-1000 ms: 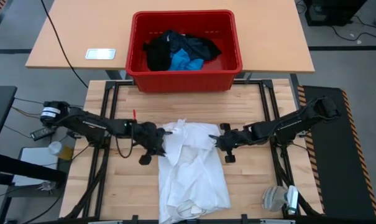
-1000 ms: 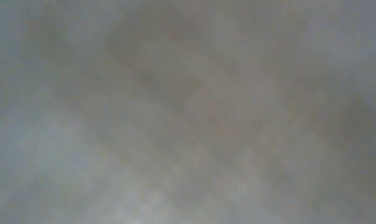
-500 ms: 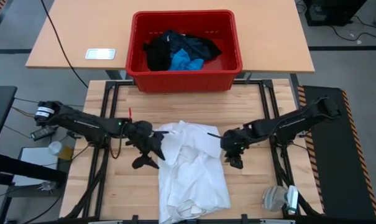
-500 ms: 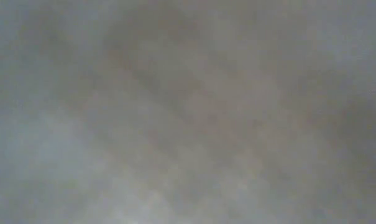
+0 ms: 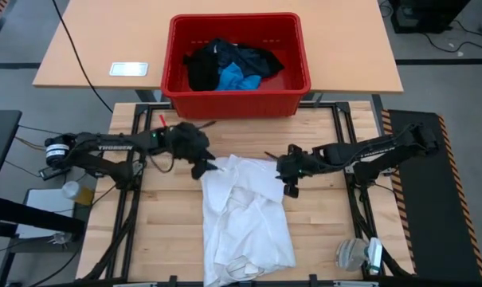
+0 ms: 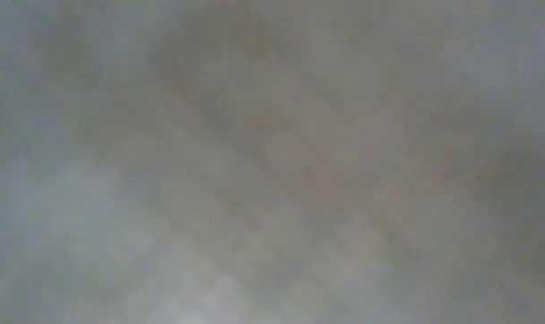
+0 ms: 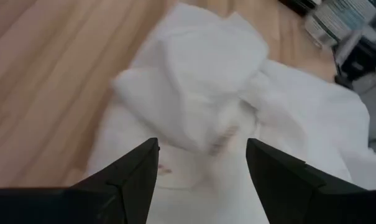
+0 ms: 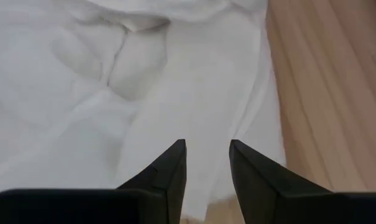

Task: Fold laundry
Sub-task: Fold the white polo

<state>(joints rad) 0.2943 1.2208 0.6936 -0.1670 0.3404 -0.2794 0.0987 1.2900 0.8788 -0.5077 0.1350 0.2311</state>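
The white shirt [image 5: 244, 211] lies crumpled on the wooden table, running from the middle to the near edge. My left gripper [image 5: 202, 165] stands open at the shirt's far left corner. In the left wrist view its fingers [image 7: 144, 165] are spread over a bunched fold [image 7: 200, 81]. My right gripper [image 5: 286, 177] is at the shirt's far right edge. Its fingers [image 8: 175, 162] stand a little apart over the cloth [image 8: 82, 93]. The black garments [image 5: 225, 60] and the blue piece [image 5: 239, 80] lie in the red crate [image 5: 296, 80]. The low view shows only grey blur.
The red crate stands on a tan table [image 5: 344, 48] beyond the far edge. A white flat device [image 5: 129, 69] lies on that table. A clear plastic object [image 5: 356, 255] sits at the near right corner. Bare wood [image 5: 165, 231] shows to the shirt's left and right.
Both grippers have let go of the shirt's far corners and opened. My left gripper has swung toward the far edge, my right a little toward the far edge and the shirt. The shirt's far part has dropped and lies loose on the table.
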